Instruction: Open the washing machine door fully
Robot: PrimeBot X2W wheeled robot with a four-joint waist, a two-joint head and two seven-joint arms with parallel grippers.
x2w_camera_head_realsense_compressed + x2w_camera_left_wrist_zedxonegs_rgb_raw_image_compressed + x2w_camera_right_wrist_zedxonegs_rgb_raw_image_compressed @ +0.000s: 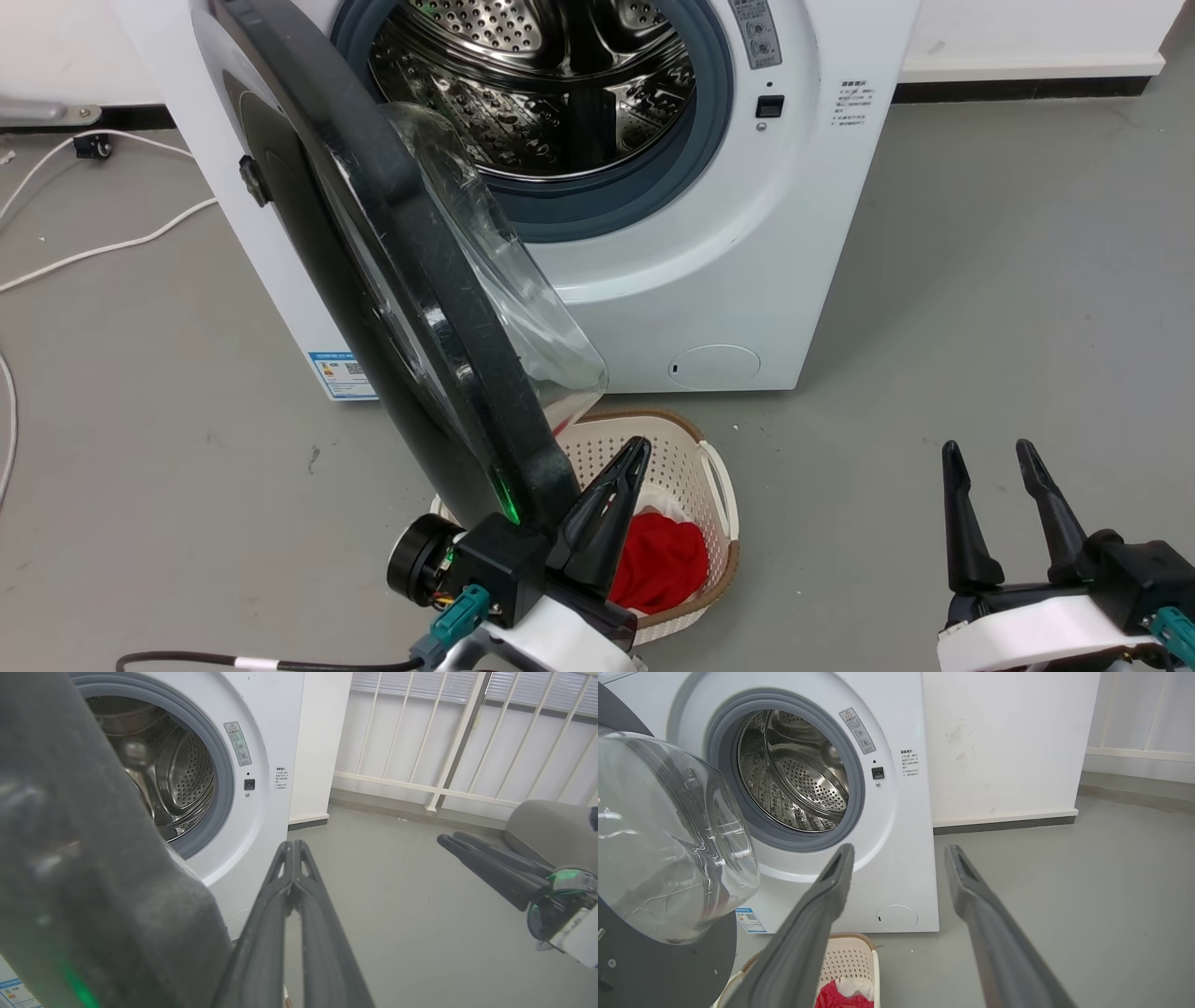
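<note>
Black plastic rims the washing machine door, which stands swung out from the washing machine about its left side, roughly edge-on to the head camera, its clear glass bowl bulging toward the open steel drum. It is well off the front but, as I judge it, short of folded fully back, so the task looks partly done. The left claw has its two dark fingers pressed together into a single blade, pinching nothing, and sits just beside the door's lower free edge on the bowl side; whether it touches the rim I cannot tell. That placement suits shoving: a closed blade on the inner face can sweep the door away from the opening without needing a grip. The right claw is spread and empty, held level well above the floor and well apart from the door, probably parked out of the swing. A cream basket with red cloth stands below the door's edge, close to the left claw.
</note>
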